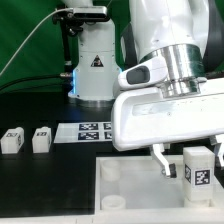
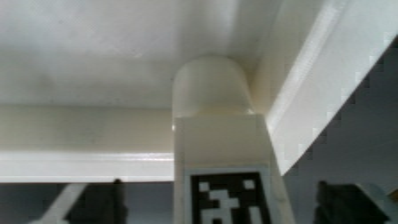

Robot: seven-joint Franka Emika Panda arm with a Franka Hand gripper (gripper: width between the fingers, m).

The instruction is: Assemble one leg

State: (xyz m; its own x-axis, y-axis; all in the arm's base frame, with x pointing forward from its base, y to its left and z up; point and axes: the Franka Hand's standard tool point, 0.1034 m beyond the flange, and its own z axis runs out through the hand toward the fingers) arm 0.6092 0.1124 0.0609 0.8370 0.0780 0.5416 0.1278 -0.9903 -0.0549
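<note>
Gripping state: the gripper [image 1: 188, 166] [image 2: 226, 206] is spread apart and clamps nothing; the wrist view shows a gap on each side between a dark finger and the leg [image 1: 198, 170] [image 2: 221, 120]
Fingers: one dark fingertip [image 1: 162, 166] hangs on the exterior view's left of the leg, clear of it; the other shows partly at that view's right edge; the wrist view shows both fingertips [image 2: 103, 205], one on either side of the leg
Leg position: upright between the spread jaws, at the near edge of the tray [image 1: 140, 192] [image 2: 342, 90] on the exterior view's right, its black-and-white tag facing the exterior camera
Leg end: in the wrist view its rounded end sits in an inner corner of the tray, where two raised walls meet; whether it is seated in a socket I cannot tell
Tray: large, white, lying flat on the black table [image 1: 50, 190] in the foreground; a round corner socket [image 1: 108, 172] shows on the exterior view's left side
Marker board: the marker board [image 1: 90, 130] lies flat just beyond the tray, partly hidden by the gripper's white body
First spare block [image 1: 12, 139]: small, white, tagged, on the table far to the exterior view's left
Second spare block [image 1: 41, 138]: near the first, not touching it, well apart from the tray
Arm base [image 1: 95, 70]: white, standing behind the marker board
</note>
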